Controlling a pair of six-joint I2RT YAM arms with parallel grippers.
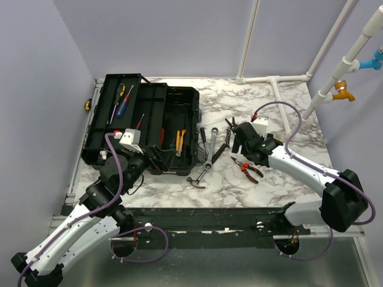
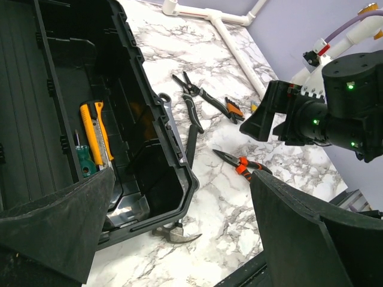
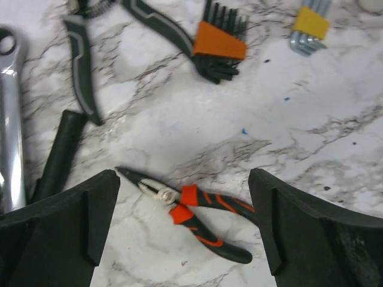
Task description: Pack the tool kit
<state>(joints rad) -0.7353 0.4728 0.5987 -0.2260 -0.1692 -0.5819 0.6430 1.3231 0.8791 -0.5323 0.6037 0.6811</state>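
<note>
needle-nose pliers (image 3: 185, 212) on marble table (image 3: 299, 137), right of toolbox (image 1: 185, 101); long axis diagonal, nose toward toolbox, orange handles away; right gripper (image 3: 182, 179) jaws spread wide above them; left gripper (image 2: 179, 191) jaws spread, empty

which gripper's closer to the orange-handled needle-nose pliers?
Right. The right gripper hovers over the needle-nose pliers, jaws open; the left gripper sits at the near corner of the toolbox, farther off.

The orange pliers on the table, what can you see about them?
The pliers are slim long-nose ones: thin grey metal tips closed to a point, orange-and-black grip handles slightly spread. They lie flat on the marble table, outside the toolbox, touching nothing else. The right tool hangs open above them.
</note>
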